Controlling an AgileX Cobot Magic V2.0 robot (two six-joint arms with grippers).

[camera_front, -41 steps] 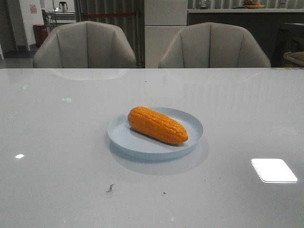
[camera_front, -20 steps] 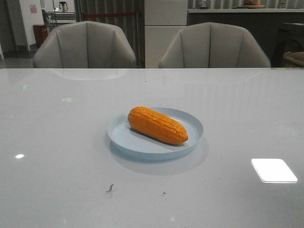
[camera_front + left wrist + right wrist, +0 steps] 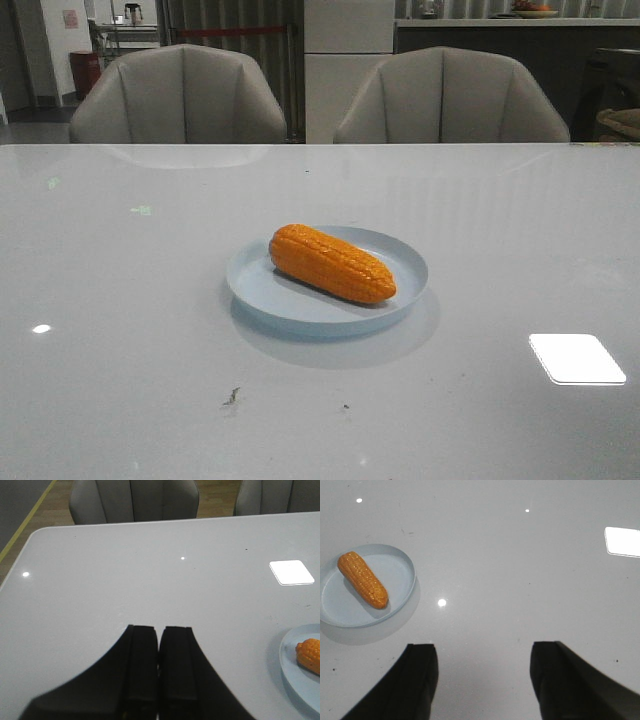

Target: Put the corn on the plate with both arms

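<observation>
Front view: corn [image 3: 332,263] lies on plate [image 3: 262,290] (claws away).

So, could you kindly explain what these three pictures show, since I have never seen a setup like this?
They come from a robot with two arms, each ending in a black two-fingered gripper. The front view looks forward over a pale table with two chairs behind it. On the table sits a pale blue plate, and an orange corn lies in it. No arm appears in that view. The other two pictures come from cameras on the wrists. The left gripper has its fingers closed together and holds nothing. The right gripper has its fingers wide apart, also empty. Both are clear of the plate, so the corn is already placed.
</observation>
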